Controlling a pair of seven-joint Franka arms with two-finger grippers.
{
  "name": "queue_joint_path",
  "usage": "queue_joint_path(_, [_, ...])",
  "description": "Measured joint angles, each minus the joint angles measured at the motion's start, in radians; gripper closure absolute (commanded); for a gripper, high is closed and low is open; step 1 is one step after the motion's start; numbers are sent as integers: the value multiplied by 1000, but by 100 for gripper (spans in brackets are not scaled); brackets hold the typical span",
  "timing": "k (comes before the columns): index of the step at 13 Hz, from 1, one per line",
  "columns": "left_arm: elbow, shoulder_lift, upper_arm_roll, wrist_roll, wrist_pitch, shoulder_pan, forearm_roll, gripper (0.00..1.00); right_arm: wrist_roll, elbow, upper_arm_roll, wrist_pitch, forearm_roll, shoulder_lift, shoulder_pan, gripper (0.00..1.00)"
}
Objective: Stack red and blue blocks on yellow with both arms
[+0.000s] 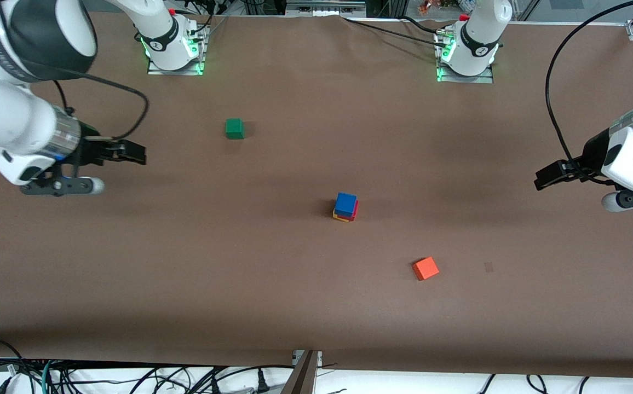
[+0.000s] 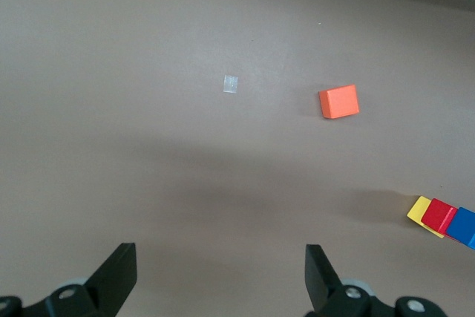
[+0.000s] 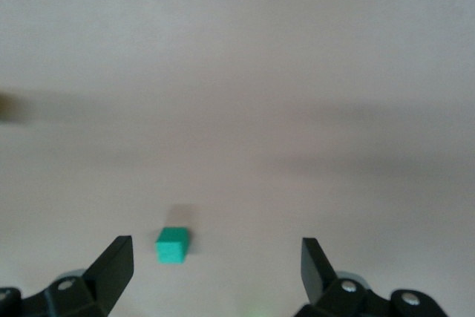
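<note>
Near the frame's centre of the front view, a stack stood on the tabletop (image 1: 294,306): the bottom block (image 1: 339,218), the middle block (image 1: 355,211) on it, and the top block (image 1: 345,202) on that. The upper cube (image 1: 234,128) lay in the upper middle of the frame, farther from the camera, toward the right arm's end. The lower cube (image 1: 425,268) lay below the stack, nearer the camera, toward the left arm's end. Each well apart from the stack, the right tool (image 1: 138,153) and left tool (image 1: 541,178) hung over the tabletop's ends.

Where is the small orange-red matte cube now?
The small orange-red matte cube lies alone on the brown table, nearer to the front camera than the three-cube stack and toward the left arm's end.
</note>
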Motion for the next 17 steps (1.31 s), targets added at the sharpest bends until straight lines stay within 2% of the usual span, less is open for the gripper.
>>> queue_joint_path(2, [0,0,0,0,0,0,0,0,-7,-131,65,67,-29,-87,-52,0])
queue_joint_path(5, [0,0,0,-1,0,0,0,0,-7,-181,106,83,-41,-142,-69,0])
queue_joint_path(9, [0,0,0,-1,0,0,0,0,-8,-164,116,90,-77,-137,-66,0])
queue_joint_path(13, [0,0,0,-1,0,0,0,0,-6,-23,129,-2,-101,-44,-47,0])
queue_joint_path(17, [0,0,0,-1,0,0,0,0,-10,-17,123,-16,-103,-24,-51,0])
